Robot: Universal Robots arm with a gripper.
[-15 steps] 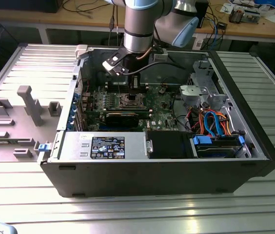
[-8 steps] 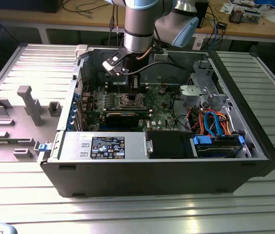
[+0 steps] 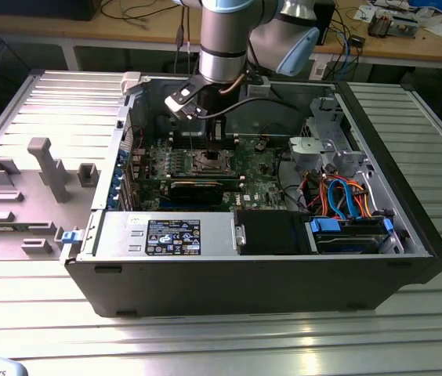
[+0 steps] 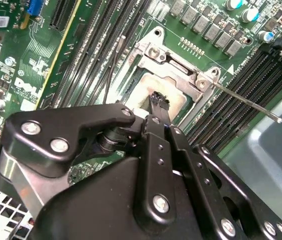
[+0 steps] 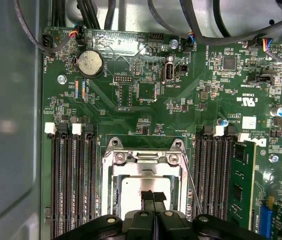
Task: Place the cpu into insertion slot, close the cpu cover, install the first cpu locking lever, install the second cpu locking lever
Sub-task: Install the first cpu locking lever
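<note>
1. In the exterior view, your tool [image 3: 216, 133] hangs inside the open computer case [image 3: 284, 274] on the bench [image 3: 205, 345], directly above the insertion slot [image 3: 208, 163]. The case walls stand well clear of it on every side.
2. In the second wrist view, the tool's fingers [image 4: 156, 112] are pressed together with nothing between them, tips over the cpu [image 4: 142, 90] lying in the slot. The cpu cover [image 4: 173, 67] frames it. A locking lever [image 4: 246, 102] juts free across the memory slots [image 4: 241, 75].
3. In the first wrist view, the cpu [image 5: 131, 192] sits inside the cover's cut-out. Memory slots run close along both sides, and the lever slants just beside the cover's edge.
</note>
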